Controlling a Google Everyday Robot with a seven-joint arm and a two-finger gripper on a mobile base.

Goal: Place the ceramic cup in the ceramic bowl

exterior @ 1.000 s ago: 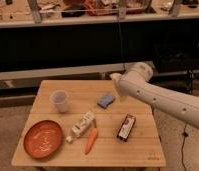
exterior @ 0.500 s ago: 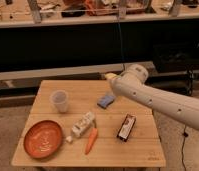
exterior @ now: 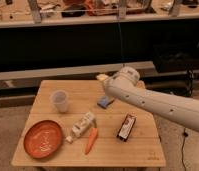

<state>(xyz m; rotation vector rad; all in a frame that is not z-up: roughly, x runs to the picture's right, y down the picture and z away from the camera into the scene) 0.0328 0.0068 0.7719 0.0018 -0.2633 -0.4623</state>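
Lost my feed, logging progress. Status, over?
Gripper above table's far side, apart from cup. Cup upright on table, outside bowl. Carton and carrot beside bowl, not between them.

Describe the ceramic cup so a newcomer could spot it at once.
Start at the wooden table: the cup stands upright in its back-left part as the camera sees it, behind the orange-red bowl and left of the claw, which hangs near the middle of the back edge. It is the small pale handleless tumbler, tapered toward its base, unlike the white bottle-shaped carton lying near the centre.
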